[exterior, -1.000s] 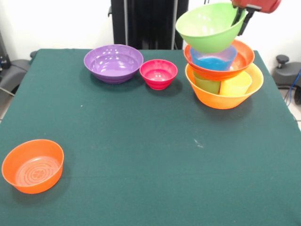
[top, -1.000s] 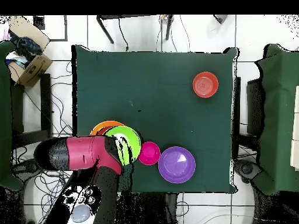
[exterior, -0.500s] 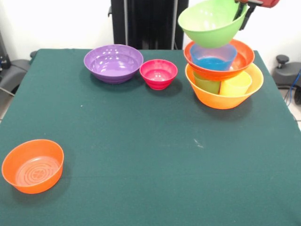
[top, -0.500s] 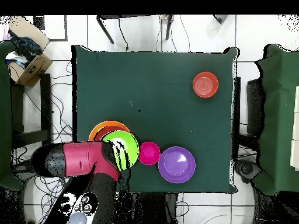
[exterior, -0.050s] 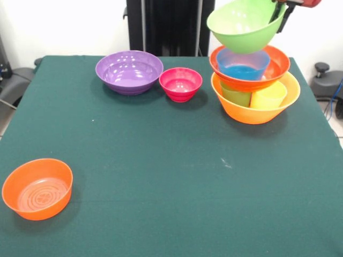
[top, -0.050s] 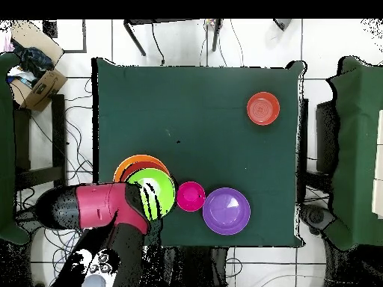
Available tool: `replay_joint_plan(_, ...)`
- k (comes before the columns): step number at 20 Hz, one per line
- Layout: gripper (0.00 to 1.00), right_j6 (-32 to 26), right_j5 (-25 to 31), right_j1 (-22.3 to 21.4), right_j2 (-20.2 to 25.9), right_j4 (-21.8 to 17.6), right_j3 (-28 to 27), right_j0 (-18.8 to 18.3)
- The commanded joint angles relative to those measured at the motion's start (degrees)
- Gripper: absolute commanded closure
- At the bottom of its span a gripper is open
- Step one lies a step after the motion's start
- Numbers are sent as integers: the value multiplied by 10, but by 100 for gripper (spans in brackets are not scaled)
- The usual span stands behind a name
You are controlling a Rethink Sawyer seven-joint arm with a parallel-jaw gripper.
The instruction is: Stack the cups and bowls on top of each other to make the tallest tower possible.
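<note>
Green table (exterior, -0.050s: 161,176), robot arm (top, -0.050s: 97,208) reaching over the tower (exterior, -0.050s: 252,85) at the table's back corner. Tower base is the big orange bowl (exterior, -0.050s: 256,110), the landmark here; inside it stand the green cup (exterior, -0.050s: 236,95) and yellow cup (exterior, -0.050s: 268,96) side by side, bearing the wide red-orange bowl (exterior, -0.050s: 273,67), which holds the small blue bowl (exterior, -0.050s: 244,65). Directly above the big orange bowl hangs the lime green bowl (exterior, -0.050s: 244,24), tilted, mouth tipped toward the camera, clear of the blue bowl. The gripper (exterior, -0.050s: 282,12) is clamped on its right rim, one finger inside and one outside. Beside the big orange bowl sits the small pink bowl (exterior, -0.050s: 180,83), with the purple bowl (exterior, -0.050s: 129,70) beyond it; the small orange bowl (exterior, -0.050s: 37,187) lies well apart at the opposite corner. No purple cup seen. Judgement for the step: level the lime bowl, centre it over the blue bowl, lower slowly, and release only once it is seated, as the two cups make a shaky support. No brands, labels or writing legible anywhere.
</note>
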Motion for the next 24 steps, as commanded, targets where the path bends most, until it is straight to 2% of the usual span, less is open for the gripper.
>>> replay_joint_plan(1, 100, 117, -15, 23, 32, 7, 21, 12)
replay_joint_plan(8, 100, 125, 11, 33, 20, 4, 5, 22)
replay_joint_plan(12, 100, 128, 0, 34, 26, 13, 12, 18)
replay_joint_plan(18, 100, 140, 20, 37, 18, 13, -1, 26)
replay_joint_plan(24, 100, 163, 8, 58, 9, 8, -21, 34)
